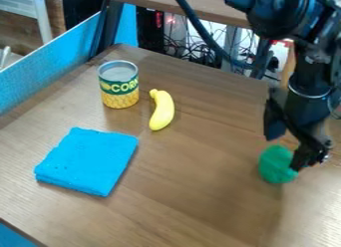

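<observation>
The black gripper (pixel 283 152) hangs at the right side of the table with its two fingers spread apart. Just below it is a green rounded object (pixel 274 165); one fingertip overlaps the object's right edge, the other is above its top, and contact cannot be told. A yellow banana (pixel 162 111) lies near the table's middle, beside an upright corn can (pixel 119 86) with a green and yellow label. At the left, a folded blue cloth (pixel 88 161) rests flat.
The wooden table (pixel 193 206) has a blue panel (pixel 53 66) along its left edge. Behind the far edge are tangled cables (pixel 200 54) and a second tabletop (pixel 160 1). A dark cable (pixel 200 29) hangs from the arm.
</observation>
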You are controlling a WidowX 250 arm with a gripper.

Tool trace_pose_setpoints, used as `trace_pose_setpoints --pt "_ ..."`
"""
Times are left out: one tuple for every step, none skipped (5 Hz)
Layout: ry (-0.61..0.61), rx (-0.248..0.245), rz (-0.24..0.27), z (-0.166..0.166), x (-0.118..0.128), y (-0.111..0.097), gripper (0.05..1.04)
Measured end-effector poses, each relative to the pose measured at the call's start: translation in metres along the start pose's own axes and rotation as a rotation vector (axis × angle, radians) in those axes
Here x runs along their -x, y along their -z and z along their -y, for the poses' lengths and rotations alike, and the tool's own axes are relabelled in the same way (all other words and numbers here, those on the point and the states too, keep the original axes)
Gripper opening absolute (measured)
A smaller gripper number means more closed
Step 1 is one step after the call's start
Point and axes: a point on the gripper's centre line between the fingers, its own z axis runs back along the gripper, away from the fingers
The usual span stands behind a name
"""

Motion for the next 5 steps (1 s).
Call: trace_pose_setpoints --pt "-0.112 -0.045 0.093 -0.001 -0.003 -0.002 1.001" --pt "-0.214 -0.069 0.194 -0.006 -0.006 -0.002 1.001" --pt "-0.271 -0.084 0.214 -0.009 -0.006 -0.001 1.001" --pt "-0.302 -0.053 0.215 -0.004 -0.005 0.002 1.001" --pt "-0.325 0.010 0.213 0.005 -0.006 0.003 1.001"
